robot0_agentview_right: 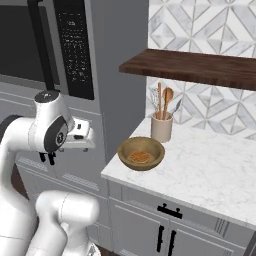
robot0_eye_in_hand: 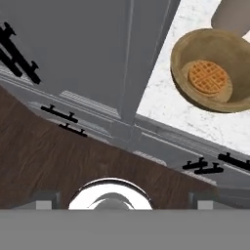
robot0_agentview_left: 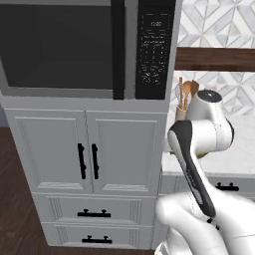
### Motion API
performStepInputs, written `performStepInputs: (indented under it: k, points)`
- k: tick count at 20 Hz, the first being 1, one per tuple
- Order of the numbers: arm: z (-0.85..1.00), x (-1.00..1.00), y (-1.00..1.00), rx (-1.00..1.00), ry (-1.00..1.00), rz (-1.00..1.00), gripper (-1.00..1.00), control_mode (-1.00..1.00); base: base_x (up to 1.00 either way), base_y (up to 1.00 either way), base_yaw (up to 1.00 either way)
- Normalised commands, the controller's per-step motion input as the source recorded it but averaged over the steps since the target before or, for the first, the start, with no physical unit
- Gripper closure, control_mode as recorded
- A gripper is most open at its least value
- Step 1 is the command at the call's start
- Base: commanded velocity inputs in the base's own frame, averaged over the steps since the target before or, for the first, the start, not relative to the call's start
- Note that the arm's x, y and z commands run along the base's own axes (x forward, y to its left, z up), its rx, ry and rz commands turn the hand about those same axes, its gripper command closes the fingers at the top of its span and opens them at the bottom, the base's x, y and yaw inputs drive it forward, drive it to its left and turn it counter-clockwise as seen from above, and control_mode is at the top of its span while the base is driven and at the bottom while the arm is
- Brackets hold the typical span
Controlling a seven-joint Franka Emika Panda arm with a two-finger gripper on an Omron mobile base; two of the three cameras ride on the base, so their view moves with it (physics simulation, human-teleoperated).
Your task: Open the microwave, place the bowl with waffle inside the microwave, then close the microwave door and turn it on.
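Microwave (robot0_agentview_left: 87, 47) built into the tall grey cabinet column, door shut. Microwave door (robot0_agentview_left: 55, 47) has dark glass; its long black bar handle (robot0_agentview_left: 118, 50) runs vertically just left of the keypad panel (robot0_agentview_left: 155, 47).

Below it: two cabinet doors (robot0_agentview_left: 87, 152) with short black handles, then two drawers (robot0_agentview_left: 94, 211).

Gripper (robot0_agentview_right: 47, 158) hangs low beside the arm's wrist, in front of the cabinet column and below the microwave, well apart from the door handle. Fingers point down, spread wide, nothing between them.

Bowl with waffle (robot0_agentview_right: 141, 153) sits on the white marble counter (robot0_agentview_right: 210, 175), near its left front corner, right of the cabinet column. Waffle (robot0_eye_in_hand: 209, 77) lies flat in the bowl's middle. From the hand view the bowl is off to the upper right, not under the fingers.

Just behind the bowl: beige utensil crock (robot0_agentview_right: 161, 127) with wooden spoons, close but apart from it. Dark wooden shelf (robot0_agentview_right: 200, 67) overhangs the counter, above crock and bowl. Patterned tile wall (robot0_agentview_right: 210, 25) behind.

Dark wood floor (robot0_eye_in_hand: 58, 161) beneath the hand.
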Motion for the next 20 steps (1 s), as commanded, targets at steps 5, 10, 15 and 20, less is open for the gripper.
performStepInputs:
  k: [5,10,15,20]
  points:
    - [0.0,-0.31,0.01,-0.26,-0.26,0.34,-1.0,-1.0,0.0,0.0,0.0]
    - [0.1,-0.34,0.16,-0.14,-0.28,0.26,-1.0,-1.0,0.0,0.0,0.0]
    - [0.49,-0.26,0.68,-0.03,-0.31,0.12,-1.0,-1.0,0.0,0.0,0.0]
    - [0.35,-0.07,0.62,-0.01,-0.35,0.04,-1.0,-1.0,0.0,0.0,0.0]
